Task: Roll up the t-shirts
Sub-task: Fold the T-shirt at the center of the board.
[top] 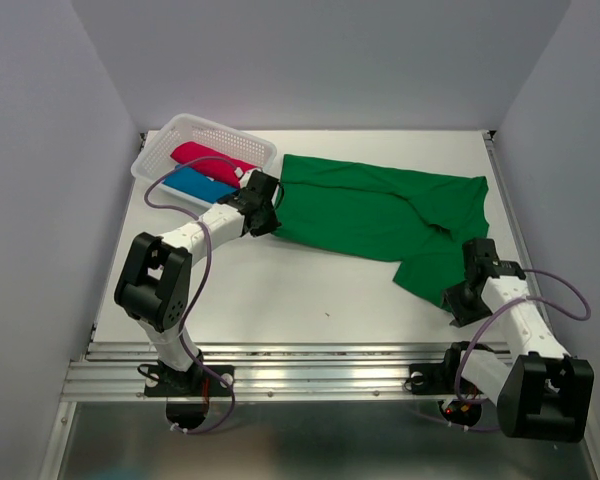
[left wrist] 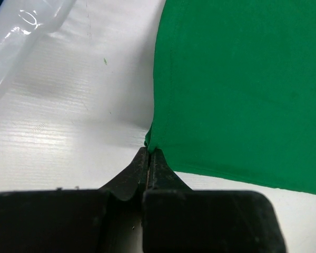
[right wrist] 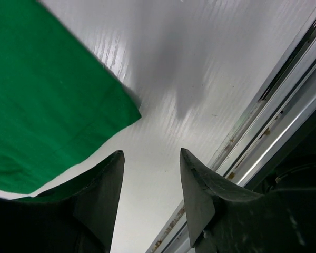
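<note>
Now, left jaws clamped on green t-shirt edge, right jaws wide apart, empty.

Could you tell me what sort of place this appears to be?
Most likely a robotics lab test cell: a white table enclosed by plain grey walls, a metal mounting rail at its near edge, and a green t-shirt laid out for practice.

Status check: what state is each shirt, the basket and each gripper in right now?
Green shirt: spread flat, unrolled.
Pink shirt: looks rolled, in the basket.
Blue shirt: looks rolled, in the basket.
Basket: upright, holding two shirts.
Left gripper: shut on the green shirt's edge.
Right gripper: open, empty.
</note>
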### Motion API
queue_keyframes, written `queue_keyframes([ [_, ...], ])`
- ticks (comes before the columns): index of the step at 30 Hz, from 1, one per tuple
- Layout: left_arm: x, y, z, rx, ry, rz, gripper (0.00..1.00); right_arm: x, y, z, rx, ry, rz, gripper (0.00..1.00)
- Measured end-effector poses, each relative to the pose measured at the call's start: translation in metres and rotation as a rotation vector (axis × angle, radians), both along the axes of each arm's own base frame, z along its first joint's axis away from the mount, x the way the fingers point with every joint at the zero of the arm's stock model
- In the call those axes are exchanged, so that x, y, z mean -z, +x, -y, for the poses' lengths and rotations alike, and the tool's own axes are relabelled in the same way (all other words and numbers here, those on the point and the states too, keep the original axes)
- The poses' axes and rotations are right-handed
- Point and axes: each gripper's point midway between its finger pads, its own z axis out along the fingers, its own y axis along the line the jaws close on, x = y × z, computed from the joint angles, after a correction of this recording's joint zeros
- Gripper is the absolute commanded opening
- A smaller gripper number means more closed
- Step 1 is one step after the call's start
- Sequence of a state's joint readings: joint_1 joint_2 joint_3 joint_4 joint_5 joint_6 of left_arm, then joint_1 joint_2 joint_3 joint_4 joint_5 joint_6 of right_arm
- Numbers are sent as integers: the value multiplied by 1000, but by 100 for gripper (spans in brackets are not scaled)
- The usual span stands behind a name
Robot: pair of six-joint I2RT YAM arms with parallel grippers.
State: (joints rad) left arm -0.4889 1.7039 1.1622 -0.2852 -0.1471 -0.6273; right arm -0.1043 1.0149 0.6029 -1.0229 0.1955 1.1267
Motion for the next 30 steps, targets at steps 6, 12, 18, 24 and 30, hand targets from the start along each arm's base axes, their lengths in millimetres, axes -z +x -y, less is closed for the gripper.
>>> queue_keyframes([
  [6,-2,0,0,9,7,-1,0,9,5,8,31,-41,13,52],
  [12,-5,2,0,14,9,5,0,15,12,15,40,-79,32,51],
  [18,-4,1,0,17,13,1,0,24,22,19,40,-97,56,29],
  [24,-4,0,-1,17,15,-1,0,23,31,23,26,-116,94,1],
  [30,-12,5,2,17,7,15,0,2,41,27,1,-147,182,1],
])
